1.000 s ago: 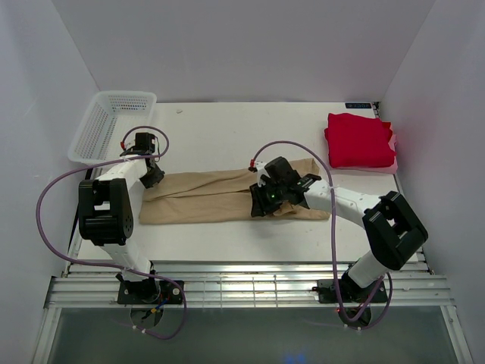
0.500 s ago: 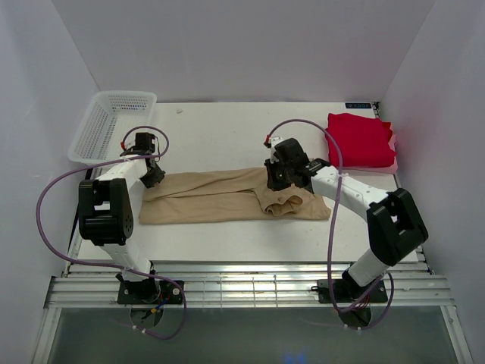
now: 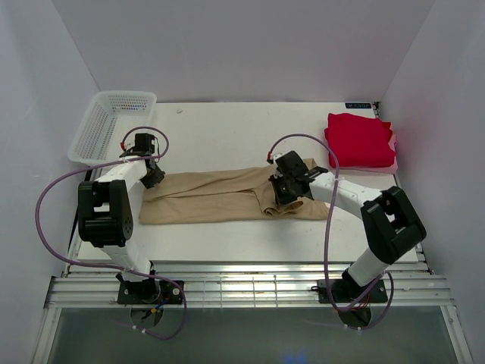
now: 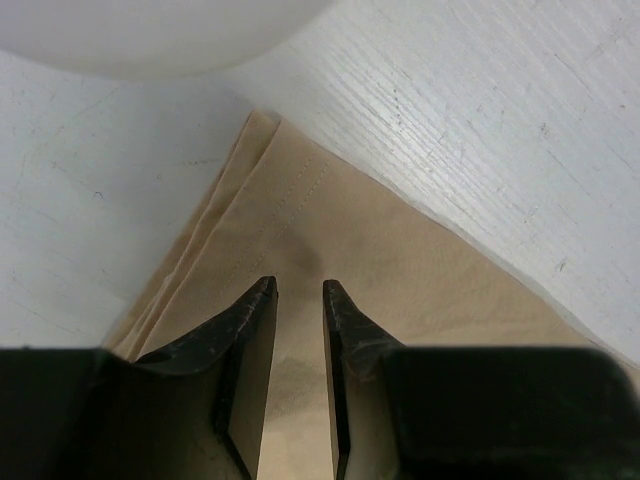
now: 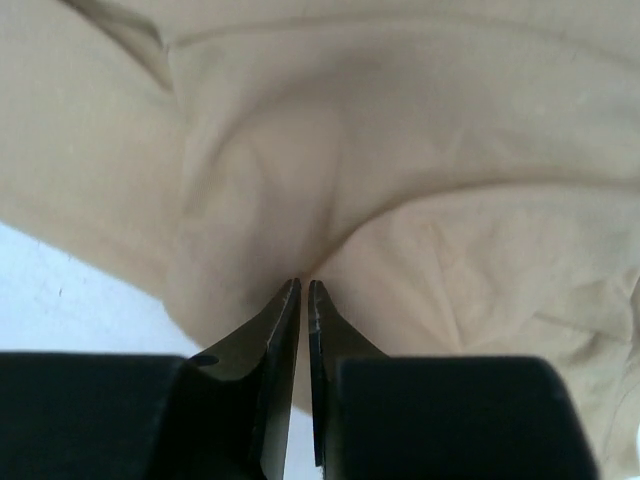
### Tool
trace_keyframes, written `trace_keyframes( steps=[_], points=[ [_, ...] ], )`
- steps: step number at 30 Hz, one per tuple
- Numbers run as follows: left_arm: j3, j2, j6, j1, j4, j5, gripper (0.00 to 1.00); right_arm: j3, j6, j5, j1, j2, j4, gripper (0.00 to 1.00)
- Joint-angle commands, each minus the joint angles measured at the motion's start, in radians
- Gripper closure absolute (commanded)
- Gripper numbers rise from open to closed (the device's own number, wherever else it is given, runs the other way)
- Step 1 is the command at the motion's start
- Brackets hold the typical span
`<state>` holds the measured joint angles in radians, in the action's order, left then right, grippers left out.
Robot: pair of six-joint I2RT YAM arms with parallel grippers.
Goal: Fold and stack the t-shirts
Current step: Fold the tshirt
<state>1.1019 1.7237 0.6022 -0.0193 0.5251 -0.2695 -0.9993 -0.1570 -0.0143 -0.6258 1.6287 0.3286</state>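
Tan t-shirt [image 3: 204, 199]: soft matte beige cloth, folded to a long band across the middle of the worktop [image 3: 227, 129]; its left end is flat with layered edges and a stitched hem, its right end rumpled into loose folds. Change noted: the right gripper [image 5: 303, 285] has moved to the right and farther back over the band and narrowed from parted to all but closed, with cloth puckering to its tips. This is judged a pinch taken for the next fold, while the left gripper [image 4: 298, 287], jaws narrowly parted, rests flat on the left corner and clasps nothing. Red t-shirt [image 3: 358, 140]: bright, already a folded square, at the far right corner.
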Motion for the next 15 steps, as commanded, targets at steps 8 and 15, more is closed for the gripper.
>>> trace_keyframes(
  steps=[8, 15],
  points=[
    [0.012, -0.052, 0.002, 0.002, -0.013, 0.006, 0.64, 0.088, -0.087, 0.064, 0.001, -0.231, 0.125, 0.85],
    [0.003, -0.073, -0.002, 0.002, -0.013, 0.009, 0.64, -0.012, -0.056, -0.131, 0.072, -0.213, 0.129, 0.69]
  ],
)
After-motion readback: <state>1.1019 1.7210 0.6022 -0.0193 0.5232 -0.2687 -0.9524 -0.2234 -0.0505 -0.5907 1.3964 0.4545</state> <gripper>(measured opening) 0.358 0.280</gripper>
